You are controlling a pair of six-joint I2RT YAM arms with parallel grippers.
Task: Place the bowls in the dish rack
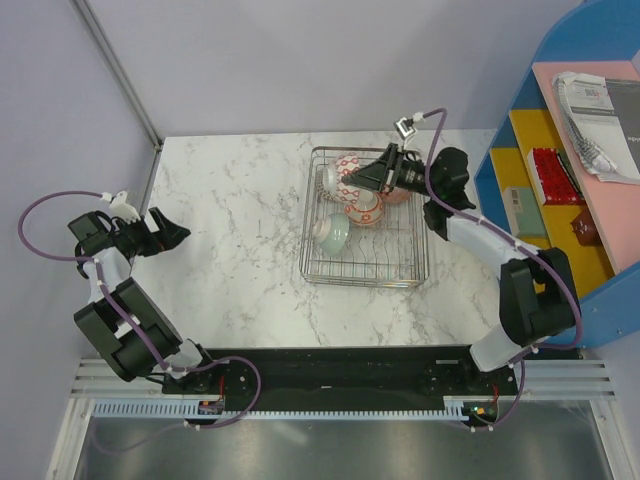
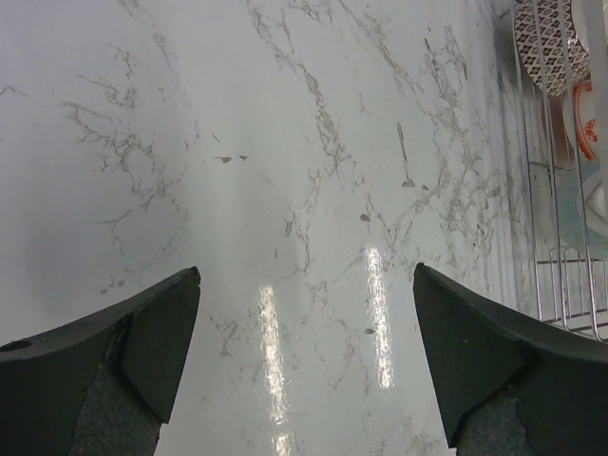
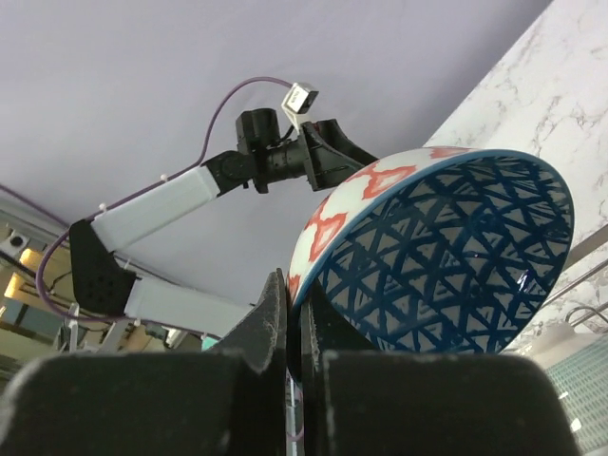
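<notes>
Blue-lattice bowl (image 3: 446,256), orange-red motifs on its white outside, is pinched at the rim by the right gripper (image 3: 293,306), jaws closed tight on the edge. It hangs tipped on its side over the far end of the dish rack (image 1: 306,250); contact with the wires cannot be determined. Three more bowls sit inside the rack: an orange-patterned bowl (image 1: 366,208) mid-rack, a pale bowl (image 1: 333,236) nearer the arms and a pinkish bowl under the right gripper. The left gripper (image 2: 304,351) is spread fully, holding nothing, over the marble table (image 1: 230,200), well apart from the rack.
</notes>
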